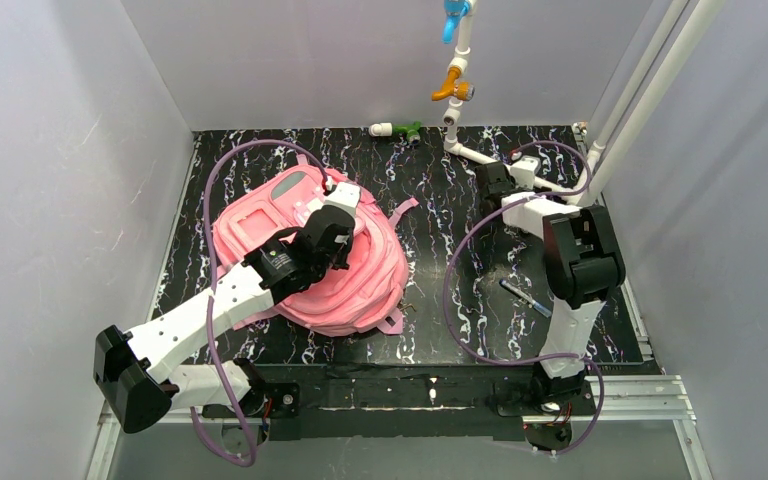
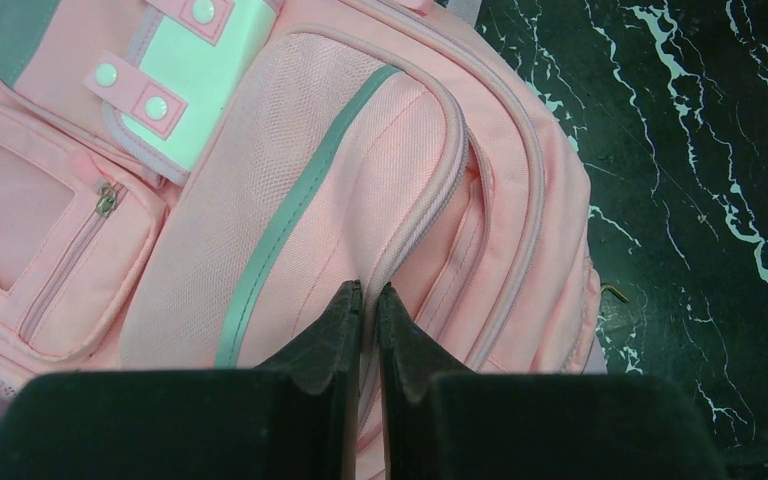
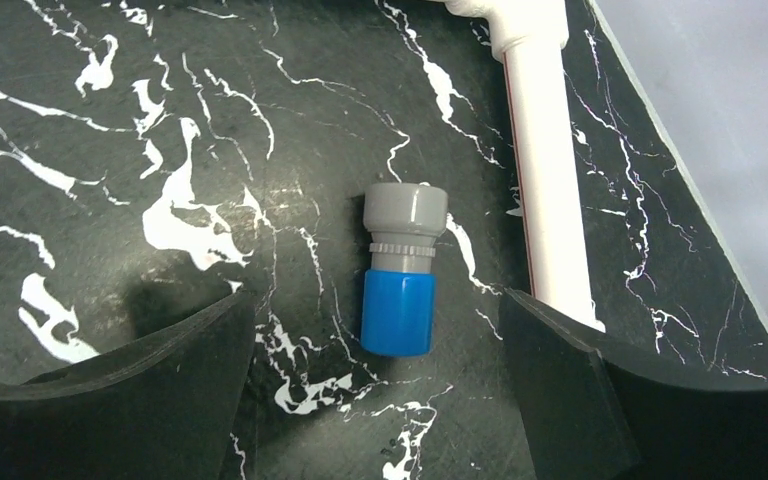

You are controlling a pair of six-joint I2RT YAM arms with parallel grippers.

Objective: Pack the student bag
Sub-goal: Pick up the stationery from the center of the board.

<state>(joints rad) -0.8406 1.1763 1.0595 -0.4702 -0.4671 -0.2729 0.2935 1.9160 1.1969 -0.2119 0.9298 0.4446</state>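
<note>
The student bag [image 1: 360, 280] is a pink backpack with grey stripes, lying flat on the left half of the black marble table. In the left wrist view the student bag [image 2: 340, 150] fills the left and middle of the frame, front pockets to the left. My left gripper [image 1: 339, 204] rests on top of it. Its jaws [image 2: 368, 296] are closed to a thin slit over the bag's zip seam, with pink fabric in the gap. My right gripper [image 1: 494, 181] is at the back right. It [image 3: 377, 330] is wide open, low over a small blue and grey cylinder [image 3: 400, 275] lying on the table.
A dark pen [image 1: 526, 297] lies on the table near the right arm. White pipes [image 1: 520, 165] with orange and blue fittings stand at the back, and one pipe [image 3: 548, 170] lies just behind my right gripper. A green and white fitting [image 1: 400, 129] lies by the back wall.
</note>
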